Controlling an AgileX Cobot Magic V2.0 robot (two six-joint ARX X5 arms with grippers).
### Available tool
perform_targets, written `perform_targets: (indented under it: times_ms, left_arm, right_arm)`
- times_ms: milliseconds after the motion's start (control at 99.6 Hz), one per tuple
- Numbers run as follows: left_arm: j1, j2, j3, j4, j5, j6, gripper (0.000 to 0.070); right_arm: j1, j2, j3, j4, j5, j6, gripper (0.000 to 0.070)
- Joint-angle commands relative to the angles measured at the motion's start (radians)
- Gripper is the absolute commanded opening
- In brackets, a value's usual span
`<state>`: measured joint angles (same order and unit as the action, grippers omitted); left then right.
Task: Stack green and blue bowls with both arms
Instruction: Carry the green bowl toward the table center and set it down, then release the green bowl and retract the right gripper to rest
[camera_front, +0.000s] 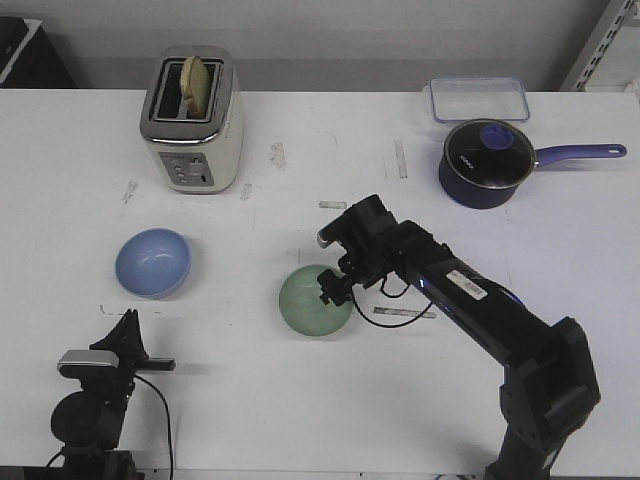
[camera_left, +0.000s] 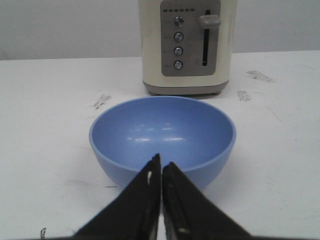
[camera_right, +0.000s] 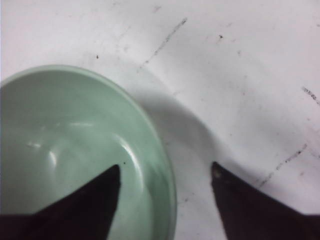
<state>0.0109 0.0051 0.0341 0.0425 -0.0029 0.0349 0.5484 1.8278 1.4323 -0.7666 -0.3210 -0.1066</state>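
Note:
The blue bowl sits upright on the white table at the left; it fills the left wrist view. My left gripper is shut and empty, low at the front left, its tips just short of the bowl's near wall. The green bowl sits upright mid-table. My right gripper is open over the green bowl's right rim, one finger inside the bowl and one outside, the rim between them.
A cream toaster with bread stands behind the blue bowl. A dark blue saucepan with a glass lid and a long handle sits at the back right, a clear lidded container behind it.

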Motion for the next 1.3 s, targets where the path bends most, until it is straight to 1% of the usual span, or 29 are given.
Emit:
perform_targets:
  times_ms: [0, 151, 181, 201, 261, 351, 361, 372, 422, 552, 663, 763, 884, 984, 1135, 1285]
  left_arm:
    - [0.001, -0.002, -0.021, 0.011, 0.0, -0.001, 0.0002]
    - [0.001, -0.002, -0.021, 0.011, 0.0, -0.002, 0.0002]
    - [0.001, -0.002, -0.021, 0.011, 0.0, -0.001, 0.0002]
    - [0.001, -0.002, -0.021, 0.011, 0.0, -0.001, 0.0002]
    - [0.001, -0.002, -0.021, 0.012, -0.001, -0.001, 0.0002]
    - [0.001, -0.002, -0.021, 0.012, 0.0, -0.002, 0.0002]
    - [0.001, -0.002, -0.021, 0.012, 0.0, -0.002, 0.0001]
    - [0.001, -0.002, -0.021, 0.012, 0.0, -0.002, 0.0002]
    - [0.001, -0.002, -0.021, 0.012, 0.0, -0.002, 0.0002]
    - [0.001, -0.002, -0.021, 0.012, 0.0, -0.002, 0.0002]
    - [0.001, -0.002, -0.021, 0.012, 0.0, -0.002, 0.0001]
    - [0.001, -0.002, -0.021, 0.012, 0.0, -0.002, 0.0001]
    - [0.001, -0.002, -0.021, 0.013, -0.001, -0.003, 0.0001]
    - [0.001, -0.002, -0.021, 0.013, -0.001, -0.006, 0.0001]
    - [0.001, -0.002, -0.021, 0.04, -0.001, -0.065, 0.0001]
    - [0.001, -0.002, -0.012, 0.124, -0.001, -0.08, 0.0001]
  right_arm:
    - [0.002, -0.014, 0.039, 0.002, -0.004, 0.005, 0.0464]
    - [-0.025, -0.083, 0.097, -0.012, -0.003, 0.005, 0.0456]
    - [-0.033, -0.1, 0.107, -0.012, -0.003, 0.005, 0.0442]
    - [-0.039, -0.111, 0.113, -0.012, -0.003, 0.005, 0.042]
    - [-0.057, -0.154, 0.126, -0.011, 0.003, 0.006, 0.0298]
    - [-0.091, -0.22, 0.127, -0.01, 0.018, 0.006, 0.0055]
    - [-0.098, -0.232, 0.127, -0.013, 0.023, 0.005, 0.0015]
    - [-0.1, -0.235, 0.127, -0.014, 0.025, 0.005, 0.0003]
    - [-0.121, -0.27, 0.126, -0.026, 0.053, 0.006, 0.0]
    - [-0.186, -0.36, 0.107, -0.06, 0.162, 0.006, 0.0]
    - [-0.251, -0.467, 0.019, -0.027, 0.194, 0.006, 0.0]
    - [-0.315, -0.587, -0.12, 0.041, 0.22, 0.009, 0.0]
    - [-0.386, -0.761, -0.352, 0.167, 0.27, 0.04, 0.0]
    - [-0.425, -0.893, -0.527, 0.265, 0.285, 0.057, 0.0]
    - [-0.443, -1.077, -0.753, 0.37, 0.332, 0.058, 0.0]
    - [-0.443, -1.203, -0.898, 0.43, 0.34, 0.063, 0.0]
